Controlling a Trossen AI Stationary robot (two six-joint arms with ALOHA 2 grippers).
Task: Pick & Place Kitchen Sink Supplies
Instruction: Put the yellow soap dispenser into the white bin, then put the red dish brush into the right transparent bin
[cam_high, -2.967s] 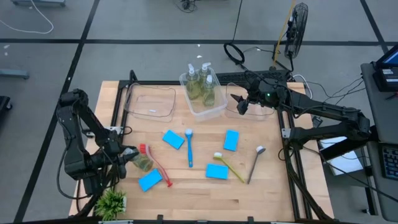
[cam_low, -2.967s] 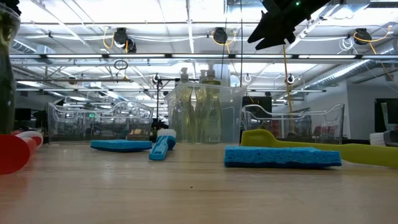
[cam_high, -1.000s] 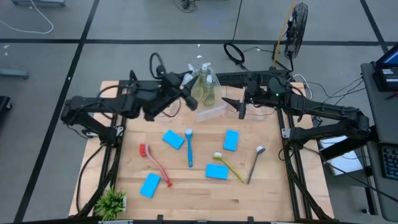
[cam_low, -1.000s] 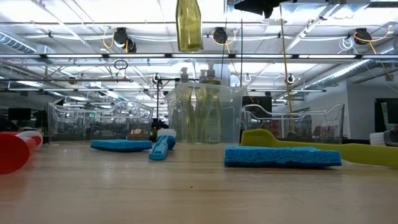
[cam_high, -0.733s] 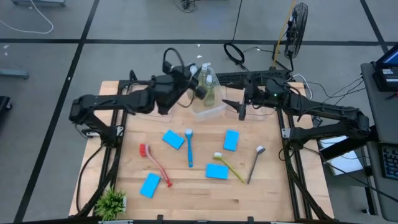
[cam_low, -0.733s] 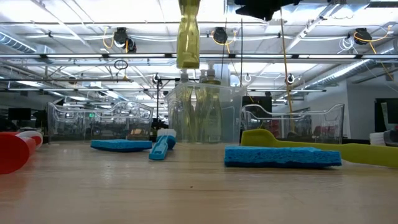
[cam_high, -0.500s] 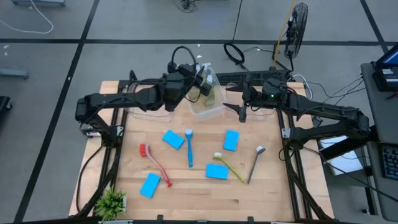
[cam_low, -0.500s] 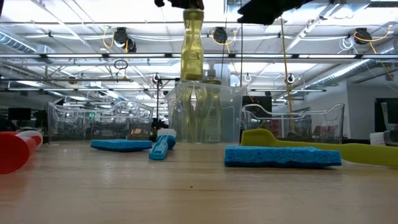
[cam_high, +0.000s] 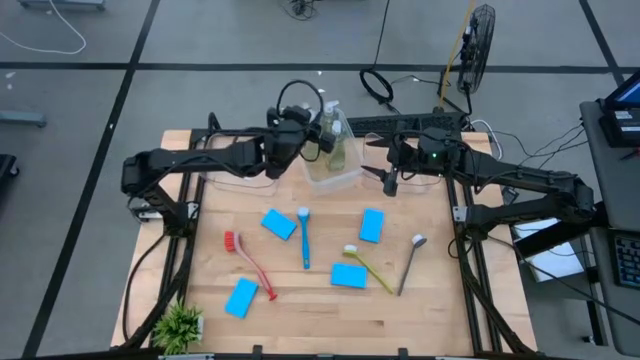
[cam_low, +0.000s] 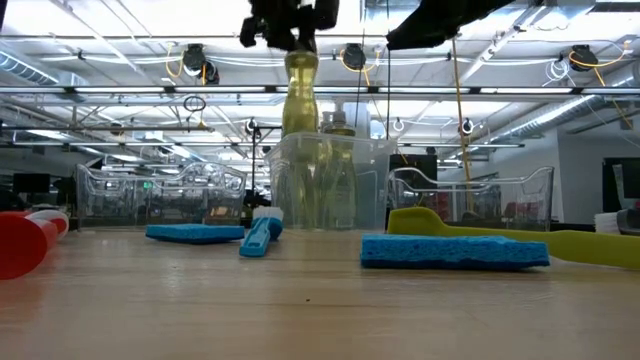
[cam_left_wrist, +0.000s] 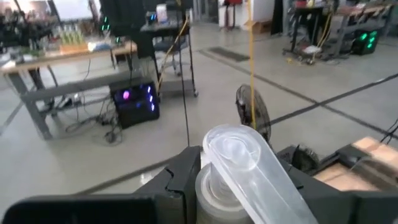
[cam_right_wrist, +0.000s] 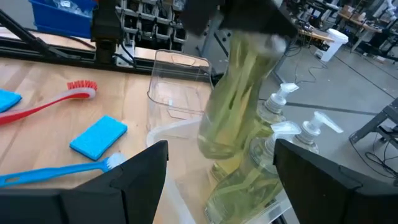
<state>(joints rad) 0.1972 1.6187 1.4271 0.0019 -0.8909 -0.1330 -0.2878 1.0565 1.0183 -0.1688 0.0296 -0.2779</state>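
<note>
Middle clear bin (cam_high: 335, 172) at 12 o'clock is crowded: three pump bottles (cam_high: 336, 135) inside, plus the left end effector (cam_high: 310, 138) clamped on a fourth bottle (cam_low: 299, 100) hanging over its rim. Right end effector (cam_high: 388, 176), jaws wide, sits just at 3 o'clock of that bin, blocking that side. Left bin (cam_high: 240, 170) at 11 o'clock has room inside, but the left arm crosses over it. Surface (cam_high: 300, 315) centre is cluttered w/ sponges (cam_high: 279, 223) & brushes (cam_high: 304, 238); bare strip along the 6 o'clock edge. Potted plant (cam_high: 179, 325) stands at 7 o'clock corner.
</note>
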